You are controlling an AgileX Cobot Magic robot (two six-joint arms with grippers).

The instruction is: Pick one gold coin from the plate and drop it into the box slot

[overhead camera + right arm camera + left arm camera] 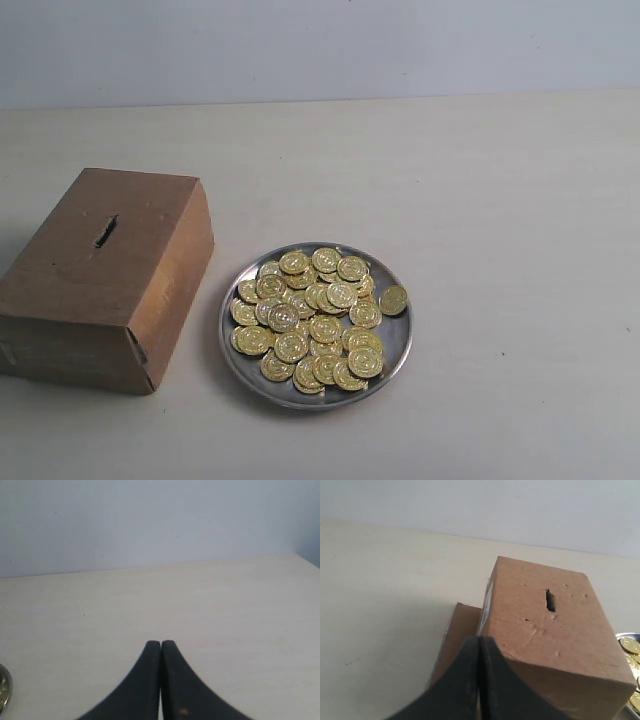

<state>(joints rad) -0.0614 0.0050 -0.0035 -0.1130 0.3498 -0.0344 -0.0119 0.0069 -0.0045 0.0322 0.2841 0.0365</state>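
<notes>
A round silver-grey plate (394, 352) sits near the table's front middle, heaped with several gold coins (312, 318). To its left stands the brown box (75, 280), its dark slot (105, 231) in the top face. Neither arm shows in the exterior view. In the left wrist view my left gripper (479, 640) is shut with nothing between its fingers, just short of the box (555, 640), whose slot (550, 600) lies beyond; a few coins (631, 647) peek in at the edge. My right gripper (160, 643) is shut and empty over bare table, the plate's rim (2, 690) at the frame's edge.
The tabletop (480, 180) is pale cream and meets a plain light wall (320, 45) at the back. In the left wrist view a brown flap (457, 630) of the box lies flat on the table beside it.
</notes>
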